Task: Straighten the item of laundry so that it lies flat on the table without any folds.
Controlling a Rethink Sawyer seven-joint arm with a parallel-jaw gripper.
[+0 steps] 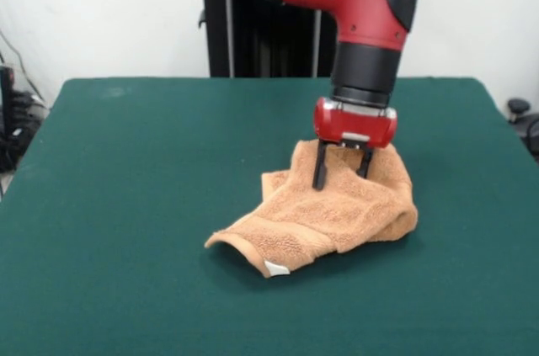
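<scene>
The orange-tan towel, the item of laundry, lies crumpled on the green table, right of centre. It is bunched into a mound at the back and spreads forward-left into a folded flap with a white tag at its front corner. My gripper comes down at a tilt onto the mound's top. Its two dark fingers stand apart, astride the raised part of the cloth, so it looks open. Whether the tips pinch any cloth is hidden.
The table's green top stretches wide on all sides of the towel. Dark equipment and cables sit off the left edge, and a small black object off the right edge.
</scene>
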